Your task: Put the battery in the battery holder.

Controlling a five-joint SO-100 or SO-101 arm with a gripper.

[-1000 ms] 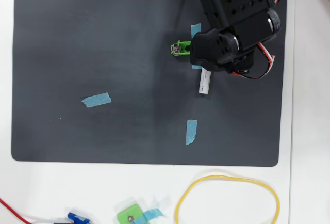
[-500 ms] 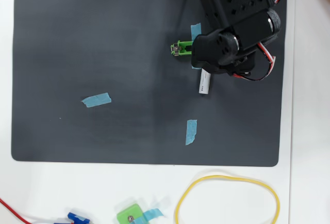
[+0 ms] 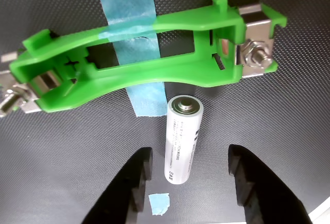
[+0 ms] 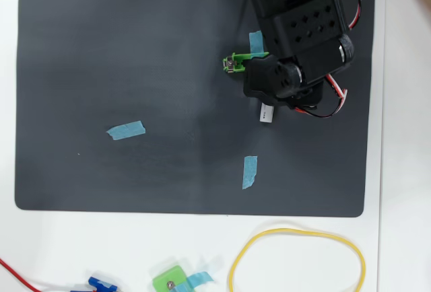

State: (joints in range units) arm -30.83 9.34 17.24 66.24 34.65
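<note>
In the wrist view the battery holder (image 3: 154,53), a long green frame with metal contacts at both ends, lies across the top, held down by a blue tape strip (image 3: 129,33). The white battery (image 3: 183,139) lies on the black mat just below it, outside the frame, one end pointing at the holder's side. My gripper (image 3: 191,154) is open, its two black fingers (image 3: 131,188) standing either side of the battery's near end, apart from it. From overhead the arm (image 4: 296,36) covers most of the holder (image 4: 236,62). Only the battery's tip (image 4: 267,113) peeks out.
Two loose blue tape strips (image 4: 126,130) (image 4: 250,171) lie on the black mat (image 4: 101,50). On the white table below the mat are a yellow cable loop (image 4: 296,233), a small squarish green piece (image 4: 170,280), a blue part (image 4: 101,283) and a red wire (image 4: 13,272).
In the overhead view the arm has shifted slightly down, so it now covers more of the battery. The battery and holder have stayed in place.
</note>
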